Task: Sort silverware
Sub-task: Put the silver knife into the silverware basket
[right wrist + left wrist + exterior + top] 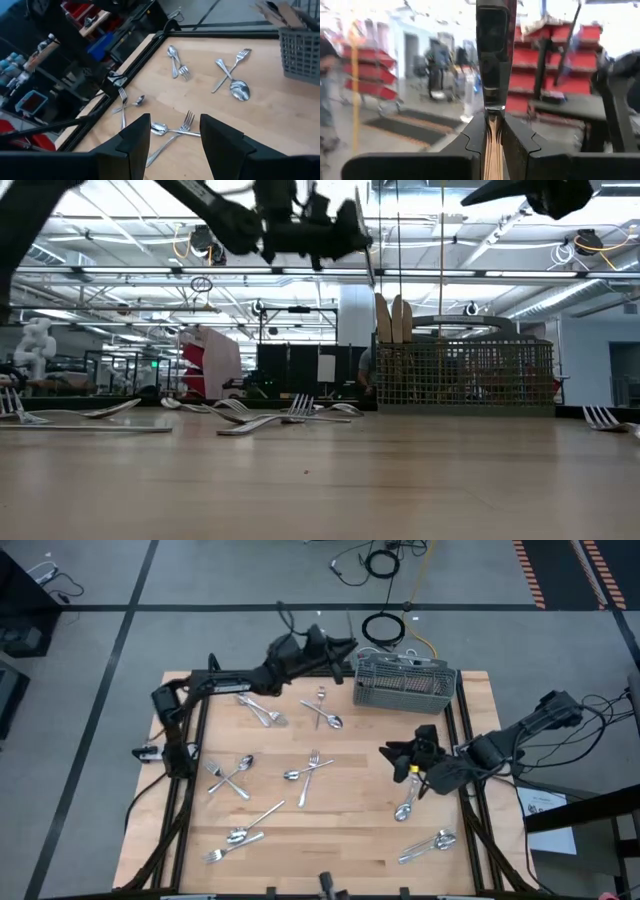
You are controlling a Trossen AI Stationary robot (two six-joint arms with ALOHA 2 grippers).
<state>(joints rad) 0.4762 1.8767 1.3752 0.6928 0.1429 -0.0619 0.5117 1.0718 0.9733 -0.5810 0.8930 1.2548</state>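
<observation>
My left gripper (493,117) is high above the table's far edge, just left of the grey mesh caddy (405,682), shut on a slim shiny piece of silverware (492,55). My right gripper (172,131) hovers open over the table's right half (397,753), with nothing between its fingers. Several forks and spoons lie flat on the wooden table: a crossed pair (325,718), another (230,776), a fork and spoon (172,131) below my right fingers, and more near the front (243,832). My left gripper pinches the flat silver piece between its two fingers (492,102). The fingers lie about level and cross the piece. It stands upright, its long part rising above the fingers (366,245), lifted clear of the table beside the caddy.
The caddy (465,375) stands at the table's far right with knife blades (392,320) sticking up from it. Black frame rails (185,770) run along the table's left and right edges. Cables (385,630) lie on the floor beyond the far edge.
</observation>
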